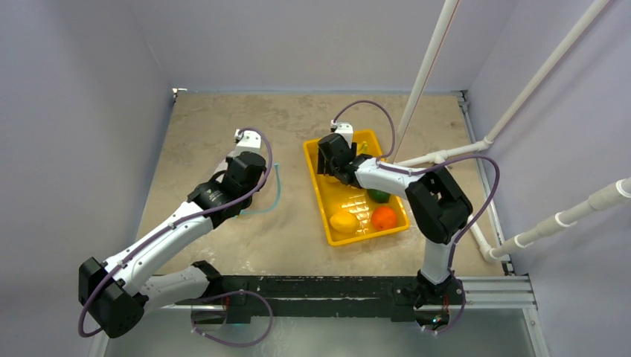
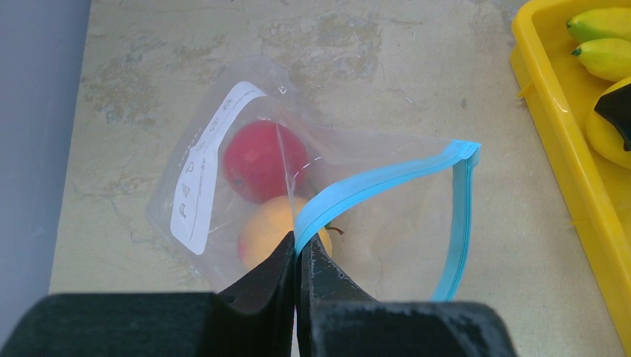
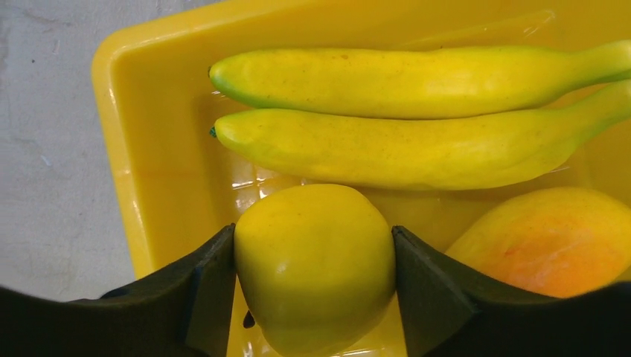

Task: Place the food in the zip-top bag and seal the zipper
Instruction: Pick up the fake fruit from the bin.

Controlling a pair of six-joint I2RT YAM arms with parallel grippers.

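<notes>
Inspecting the left side first, we find the left hand closed tight on the zipper of the zip-top bag, pinching one lip of the mouth. From the pinch, the teal strip rises to the bag's right corner, and the other lip runs back down from there, so the mouth gapes. The bag lies on the table, left of the yellow tray and apart from it. Inside the bag we record a red fruit and an orange fruit, which touch each other.

The right hand is down in the far end of the tray. Its fingers press on both flanks of a round yellow fruit. We cannot tell whether that fruit is clear of the tray floor. Just beyond it, two bananas lie side by side. A yellow-orange fruit sits beside the gripped one, on its right in the wrist view.

At the near end of the tray, the top view shows a lemon-yellow fruit and a bright orange ball next to each other. A green fruit lies just behind them, partly hidden under the right arm.
</notes>
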